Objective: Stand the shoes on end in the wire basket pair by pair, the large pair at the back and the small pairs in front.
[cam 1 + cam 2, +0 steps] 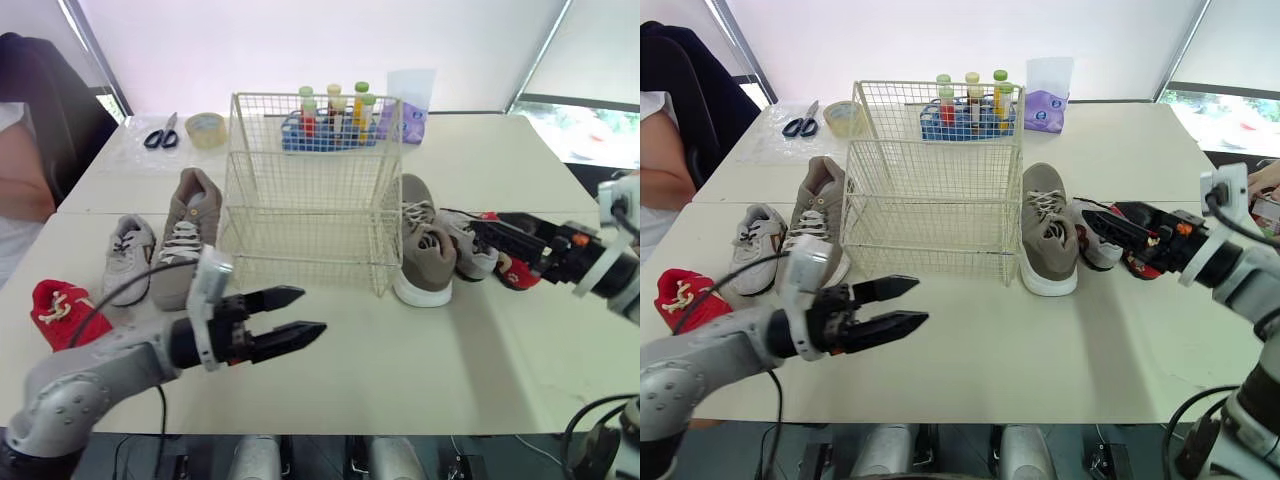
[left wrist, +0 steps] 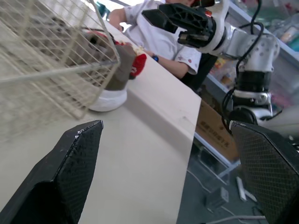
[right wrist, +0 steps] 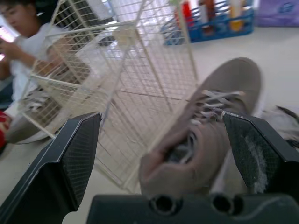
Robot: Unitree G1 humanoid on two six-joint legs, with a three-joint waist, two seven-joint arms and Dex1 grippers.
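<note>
The cream wire basket point(image 1: 315, 190) stands empty in the middle of the table. To its left lie a large taupe shoe point(image 1: 190, 235), a small grey-white shoe point(image 1: 130, 255) and a small red shoe point(image 1: 60, 310). To its right lie the other large taupe shoe point(image 1: 420, 250), a small white shoe point(image 1: 470, 245) and a red shoe point(image 1: 515, 272). My left gripper point(image 1: 312, 311) hovers open in front of the basket, holding nothing. My right gripper point(image 1: 1100, 210) is open just above the small white shoe, pointing at the taupe shoe point(image 3: 205, 126).
Behind the basket stand a blue rack of bottles point(image 1: 330, 120) and a purple packet point(image 1: 412, 120). A tape roll point(image 1: 205, 128) and scissors point(image 1: 160, 133) lie at the back left. A person point(image 1: 20, 170) sits at the table's left side.
</note>
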